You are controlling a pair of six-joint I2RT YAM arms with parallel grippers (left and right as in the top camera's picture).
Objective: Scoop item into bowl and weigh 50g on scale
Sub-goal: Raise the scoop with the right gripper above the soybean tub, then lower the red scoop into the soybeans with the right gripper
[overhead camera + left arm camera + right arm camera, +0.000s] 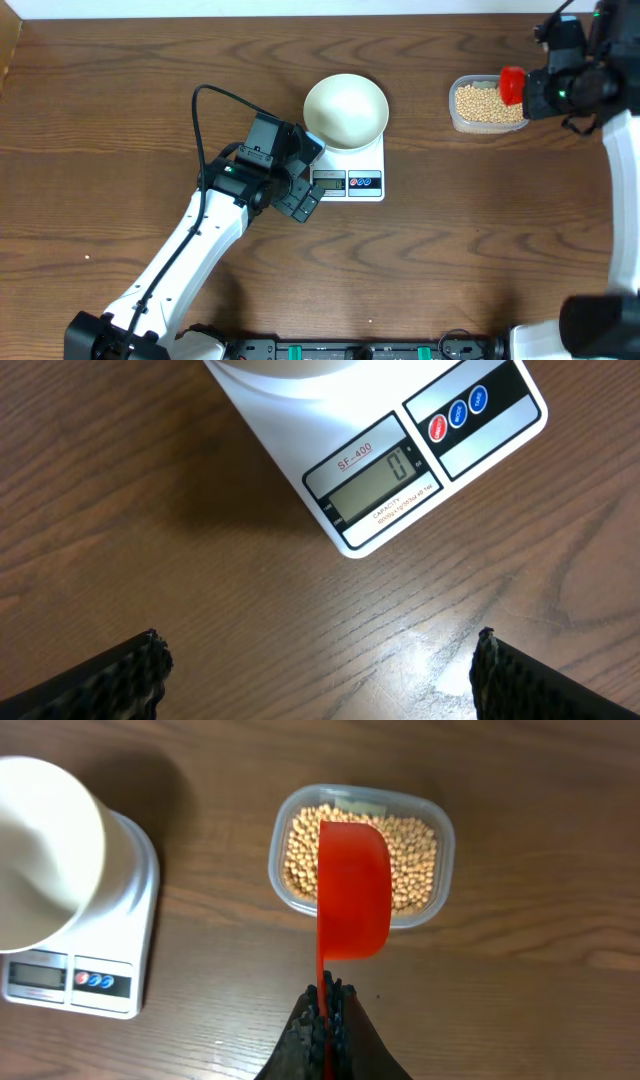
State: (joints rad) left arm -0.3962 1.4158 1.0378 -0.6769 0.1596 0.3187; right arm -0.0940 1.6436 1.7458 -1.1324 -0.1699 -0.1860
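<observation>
The white bowl (pixel 346 109) stands on the white scale (pixel 350 178), empty; the display (pixel 372 486) reads 0. Pale-tan beans (pixel 488 103) fill a clear plastic tub (pixel 455 112) at the back right. My right gripper (pixel 327 992) is shut on the handle of a red scoop (pixel 352 887), which hangs above the tub's near side; it also shows in the overhead view (pixel 512 85). My left gripper (pixel 318 665) is open and empty over bare table just in front of the scale; in the overhead view (pixel 304 172) it sits at the scale's left edge.
The scale's red and blue buttons (pixel 458 413) face my left gripper. The bowl (pixel 40 850) and the scale (pixel 95 945) lie to the left of the tub (pixel 440 840) in the right wrist view. Brown wooden table all around.
</observation>
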